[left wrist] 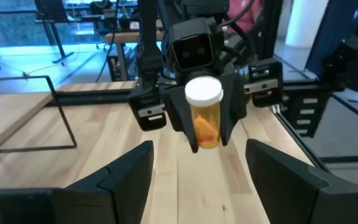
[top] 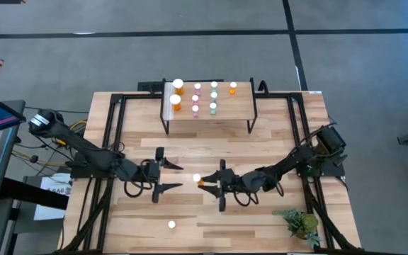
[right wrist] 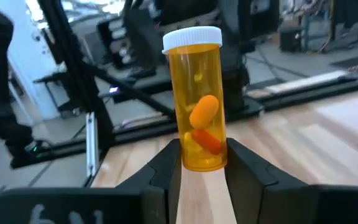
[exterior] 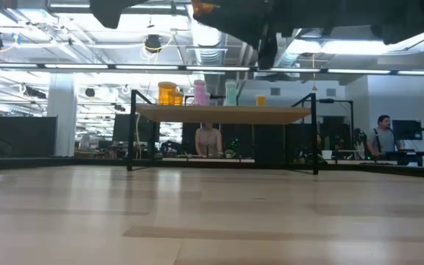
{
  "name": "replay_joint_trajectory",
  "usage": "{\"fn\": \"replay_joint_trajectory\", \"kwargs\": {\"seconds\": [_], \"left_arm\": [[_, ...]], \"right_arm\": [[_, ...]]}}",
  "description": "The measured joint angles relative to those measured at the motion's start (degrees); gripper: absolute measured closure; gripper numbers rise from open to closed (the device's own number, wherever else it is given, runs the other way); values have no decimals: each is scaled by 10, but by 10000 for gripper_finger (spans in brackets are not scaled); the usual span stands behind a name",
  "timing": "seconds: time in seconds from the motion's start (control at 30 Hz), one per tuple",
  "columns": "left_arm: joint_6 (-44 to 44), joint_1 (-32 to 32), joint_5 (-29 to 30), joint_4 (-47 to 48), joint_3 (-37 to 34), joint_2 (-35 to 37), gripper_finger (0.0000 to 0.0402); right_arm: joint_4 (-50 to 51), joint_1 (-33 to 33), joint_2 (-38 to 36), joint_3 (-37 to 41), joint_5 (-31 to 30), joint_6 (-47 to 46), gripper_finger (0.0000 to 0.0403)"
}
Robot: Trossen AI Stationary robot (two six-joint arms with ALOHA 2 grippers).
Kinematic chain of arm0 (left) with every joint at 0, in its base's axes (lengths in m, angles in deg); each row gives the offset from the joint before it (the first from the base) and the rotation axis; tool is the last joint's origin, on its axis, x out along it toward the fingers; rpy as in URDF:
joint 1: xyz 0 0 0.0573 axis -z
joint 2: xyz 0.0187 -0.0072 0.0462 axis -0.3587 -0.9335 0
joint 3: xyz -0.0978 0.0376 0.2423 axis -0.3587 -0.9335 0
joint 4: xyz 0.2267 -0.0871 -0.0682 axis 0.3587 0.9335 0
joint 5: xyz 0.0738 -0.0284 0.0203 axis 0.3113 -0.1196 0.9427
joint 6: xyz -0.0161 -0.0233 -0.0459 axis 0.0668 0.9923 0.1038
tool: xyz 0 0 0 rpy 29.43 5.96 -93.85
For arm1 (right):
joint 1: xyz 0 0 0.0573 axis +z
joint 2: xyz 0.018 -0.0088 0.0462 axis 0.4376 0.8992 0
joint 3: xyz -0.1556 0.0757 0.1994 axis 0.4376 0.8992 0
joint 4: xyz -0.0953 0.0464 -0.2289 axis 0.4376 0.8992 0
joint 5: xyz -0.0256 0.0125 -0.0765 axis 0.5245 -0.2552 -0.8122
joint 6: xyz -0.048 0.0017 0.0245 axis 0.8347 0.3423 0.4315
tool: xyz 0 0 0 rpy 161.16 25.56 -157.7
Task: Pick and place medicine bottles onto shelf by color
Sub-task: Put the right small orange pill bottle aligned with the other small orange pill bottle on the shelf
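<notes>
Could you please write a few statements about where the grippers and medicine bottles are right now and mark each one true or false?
1. The right gripper holds an orange medicine bottle upright. True.
2. The left gripper is clamped on a bottle. False: its fingers stand open and empty, facing the right gripper.
3. The held bottle contains visible pills. True.
4. The shelf has no bottles on it. False: orange, pink and teal bottles stand on it.
5. One white-capped bottle stands alone on the table near the front edge. True.
</notes>
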Motion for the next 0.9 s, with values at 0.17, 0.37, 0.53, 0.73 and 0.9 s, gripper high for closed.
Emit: {"fn": "replay_joint_trajectory", "kwargs": {"seconds": [0.17,0.37,0.53,0.73,0.9], "left_arm": [[1,-10,-5,-40,0,-21,157],[47,-42,-50,-43,0,-29,151],[48,-55,-70,-55,0,-29,134],[37,-56,-88,-129,-1,-72,117],[39,-68,-111,-178,0,-119,115]], "right_arm": [[-19,-6,0,-1,1,15,280],[-39,-13,0,-1,2,44,280],[-39,-14,0,-1,2,44,280],[-41,-14,0,-1,2,46,280],[-39,-14,0,-1,2,45,280]]}}
